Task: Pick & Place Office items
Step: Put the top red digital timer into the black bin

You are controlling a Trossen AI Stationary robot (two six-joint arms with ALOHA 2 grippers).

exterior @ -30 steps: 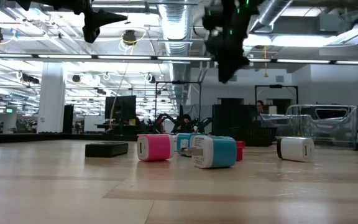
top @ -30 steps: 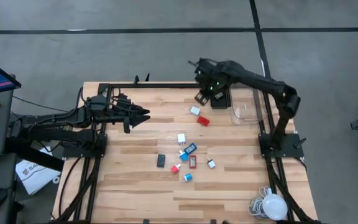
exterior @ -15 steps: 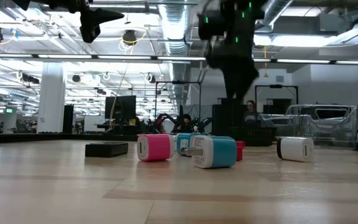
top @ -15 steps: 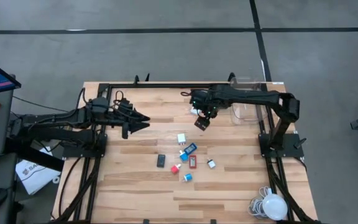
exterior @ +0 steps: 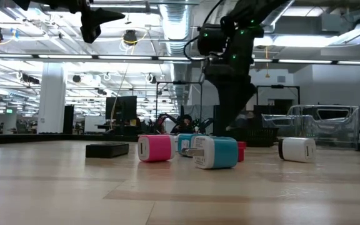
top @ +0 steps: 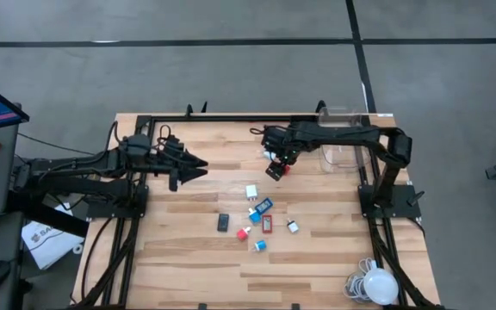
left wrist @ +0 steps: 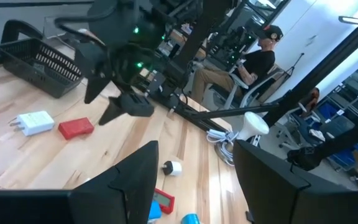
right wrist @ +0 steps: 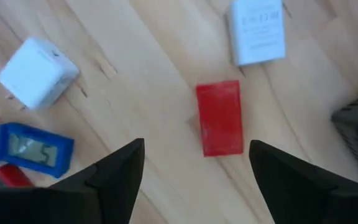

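The table [top: 188, 258] is pale wood in planks with a visible grain. On it lie a red rectangular block [right wrist: 220, 117], a white flat piece [right wrist: 257, 31] (faint grey print on its face), a white cube plug [right wrist: 37, 73] and a blue block with a light panel [right wrist: 33, 148]. Low down, a pink charger [exterior: 154, 148], a light blue and white charger [exterior: 215, 152], a white charger [exterior: 297, 149] and a black flat piece [exterior: 107, 149] show. The basket [left wrist: 42, 62] is black mesh; both arms are dark.
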